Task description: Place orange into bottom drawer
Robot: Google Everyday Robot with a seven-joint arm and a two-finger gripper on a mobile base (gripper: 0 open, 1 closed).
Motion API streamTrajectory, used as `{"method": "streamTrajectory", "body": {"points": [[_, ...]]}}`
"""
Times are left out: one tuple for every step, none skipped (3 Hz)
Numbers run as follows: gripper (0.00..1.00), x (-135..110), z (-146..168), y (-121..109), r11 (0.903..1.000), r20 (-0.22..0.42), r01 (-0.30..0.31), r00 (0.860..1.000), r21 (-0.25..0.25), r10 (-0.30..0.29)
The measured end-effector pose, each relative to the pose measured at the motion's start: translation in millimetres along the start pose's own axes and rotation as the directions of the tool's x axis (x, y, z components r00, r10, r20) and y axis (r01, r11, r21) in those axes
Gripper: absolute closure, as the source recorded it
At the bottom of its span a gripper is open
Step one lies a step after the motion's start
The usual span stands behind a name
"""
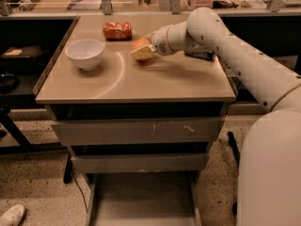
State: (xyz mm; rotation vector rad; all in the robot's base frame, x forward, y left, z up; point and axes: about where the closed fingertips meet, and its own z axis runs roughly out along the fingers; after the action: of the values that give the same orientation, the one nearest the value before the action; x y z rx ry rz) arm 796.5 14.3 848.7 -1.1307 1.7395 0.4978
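The orange (pixel 139 44) sits on the tabletop (pixel 155 79) near its middle back, to the right of the white bowl. My gripper (pixel 142 51) reaches in from the right and is closed around the orange, with a pale fingertip (pixel 141 55) below it. The orange rests at table height. The bottom drawer (pixel 141 197) is pulled out at the bottom of the cabinet, its flat grey floor bare.
A white bowl (pixel 85 53) stands at the table's left. A red soda can (pixel 117 30) lies at the back. A dark blue can (pixel 200 55) lies behind my arm. The two upper drawer fronts (pixel 136 132) are shut. A shoe (pixel 11 215) lies on the floor at left.
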Motion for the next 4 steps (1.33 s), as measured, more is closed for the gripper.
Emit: {"method": "streamTrajectory", "body": {"points": [[1.00, -4, -33, 24, 1.0000, 0.021, 0.007, 1.000, -0.006, -0.007], [1.00, 1, -88, 74, 0.9997, 0.039, 0.021, 0.999, -0.011, -0.021], [1.00, 13, -135, 128, 0.9992, 0.041, 0.038, 0.998, -0.009, -0.038], [1.00, 36, -173, 175, 0.9988, 0.023, 0.049, 0.999, 0.003, -0.049]]}}
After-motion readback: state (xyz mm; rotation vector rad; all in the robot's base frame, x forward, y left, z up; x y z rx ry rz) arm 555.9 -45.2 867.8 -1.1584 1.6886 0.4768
